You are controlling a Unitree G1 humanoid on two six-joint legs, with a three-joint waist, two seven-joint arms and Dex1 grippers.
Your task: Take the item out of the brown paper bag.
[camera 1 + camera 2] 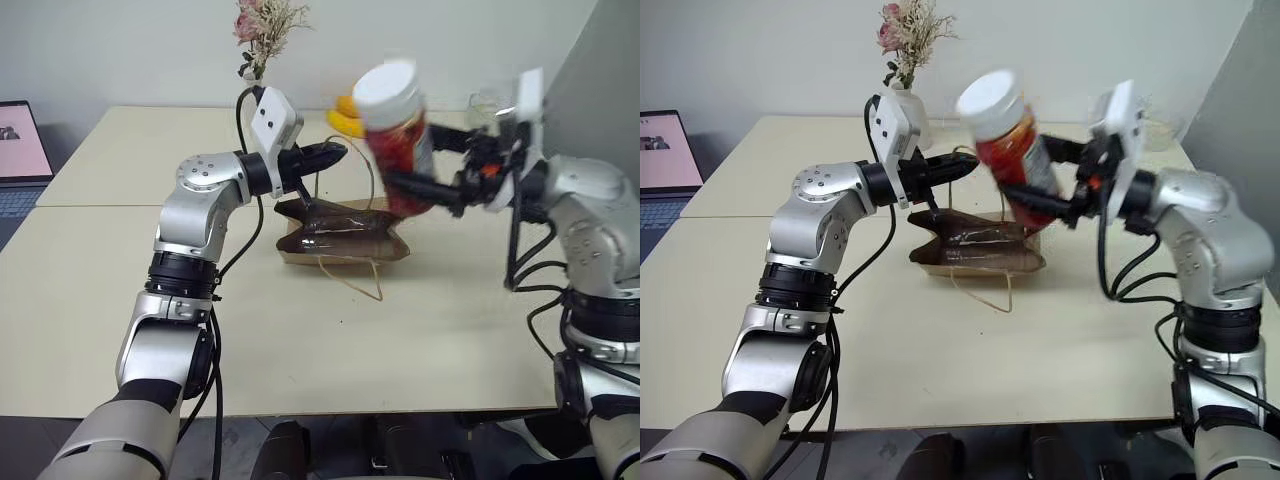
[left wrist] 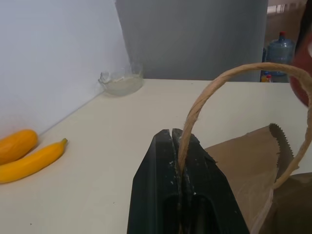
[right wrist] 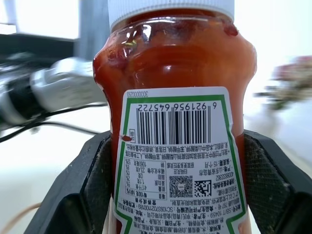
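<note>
Right gripper [image 1: 1040,200]: fingers spread wide and clamped on either side of the item [image 1: 1008,135], a red sauce jar with white cap and white barcoded label; jar held tilted, clear of and above the brown paper bag [image 1: 978,247], cap toward the robot's left.
Left gripper [image 1: 330,153]: fingers pressed together, pinching one twine handle [image 2: 209,92] of the bag, the loop drawn up taut; second handle [image 1: 352,278] hanging slack in front of the bag.
Bag: standing upright on the tabletop, mouth pulled up on the left gripper's side, dark inside; whether anything remains in it cannot be told.
Step in hand, as judged: extraction looks essentially done; what is left is carrying the jar away and setting it down; best to keep the clamp square on the label, level the jar before lowering, and hold the handle firm until the jar is past the bag's rim.
Surroundings: vase with dried flowers [image 1: 908,60] behind the left arm; yellow squashes [image 2: 27,156] and a glass dish [image 2: 121,82] toward the far edge; laptop [image 1: 22,160] at the robot's far left.
Obstructions: raised handle and left gripper lie near the jar; open table on the robot's right offers the freer path.
</note>
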